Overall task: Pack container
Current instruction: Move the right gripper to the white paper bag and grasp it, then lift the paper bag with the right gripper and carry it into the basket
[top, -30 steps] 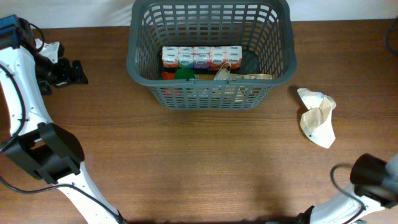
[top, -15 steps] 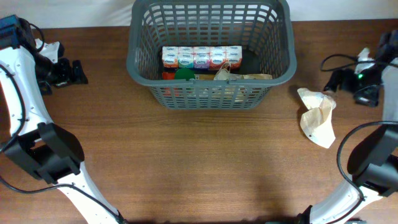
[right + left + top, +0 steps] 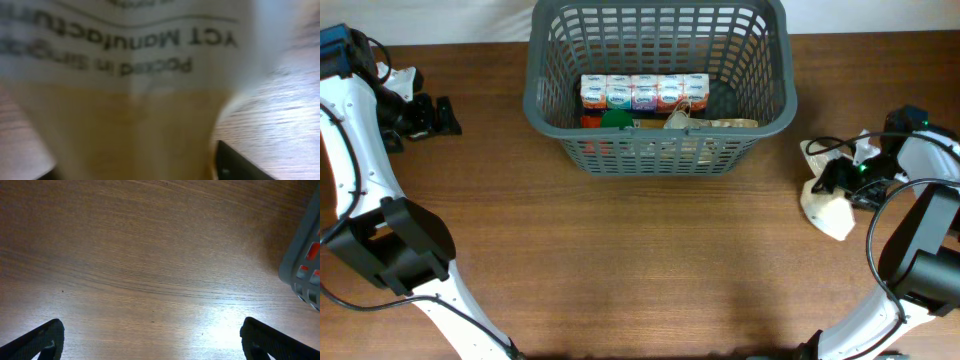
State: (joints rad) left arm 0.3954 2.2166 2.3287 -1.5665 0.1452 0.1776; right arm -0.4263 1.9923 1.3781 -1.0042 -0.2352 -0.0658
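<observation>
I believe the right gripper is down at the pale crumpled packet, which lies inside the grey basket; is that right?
Not quite: the pale crumpled packet lies outside the grey basket, on the table to the basket's right, as the overhead view shows. The right gripper is indeed down at it.

Your left gripper (image 3: 448, 117) rests out at nine o'clock, fingers (image 3: 40, 340) spread wide and pointing almost straight down. Your right gripper (image 3: 828, 180) sits at three o'clock, pointing almost straight down (fingers apart, only the tips showing in its wrist view).
</observation>
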